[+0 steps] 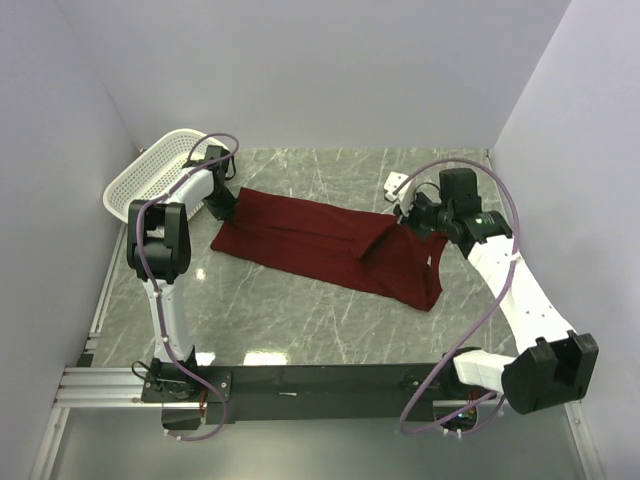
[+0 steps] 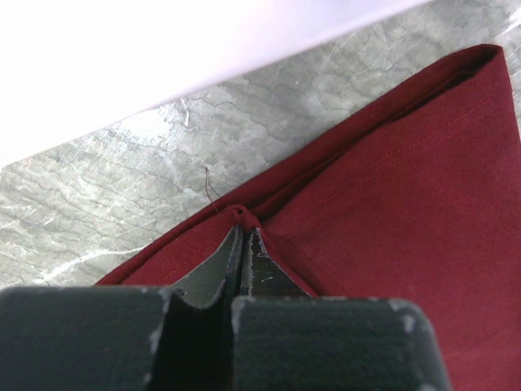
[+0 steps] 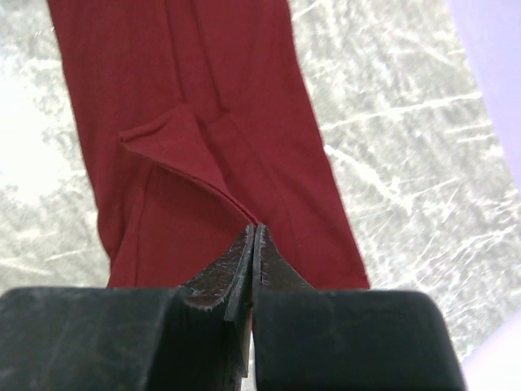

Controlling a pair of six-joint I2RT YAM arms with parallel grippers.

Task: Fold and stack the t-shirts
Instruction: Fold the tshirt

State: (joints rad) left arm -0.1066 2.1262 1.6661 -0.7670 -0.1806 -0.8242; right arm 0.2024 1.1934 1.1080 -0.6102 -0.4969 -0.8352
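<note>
Top external, t-shirt [image 1: 330, 245]: we find the maroon garment spread as a long band across the middle of the frame, from centre left down to centre right. It lies on the table [image 1: 300, 320] except toward the right, where the right gripper holds it up.
Sleeve flap [image 1: 378, 243]: turned over onto the body toward the right end of the band, and held up by the right gripper.
Left gripper [image 1: 222, 205]: at the band's upper left end. In the left wrist view its fingers are pressed together on a small peak of hem.
Right gripper [image 1: 408, 215]: at the band's upper right end. In the right wrist view its fingers meet where a folded edge runs into the tips, so we judge it clamped on the cloth.
Risk, grip: both pinches look thin. A lift or pull could draw the cloth out of one, dropping that end and skewing the fold.
Risk, layers: the edges look doubled. If only the top layer is caught, the lower one would trail behind.
Risk, flap: it could open or bunch once the ends are carried.
Risk, basket [image 1: 150, 170]: it sits close behind the left arm at upper left, where a wide elbow swing could knock it.
Hidden: the fingertips cover how much cloth each holds.
Hard to make out: we see no neck label in any view, and the white object [image 1: 395, 183] beside the right arm is too small to identify.
</note>
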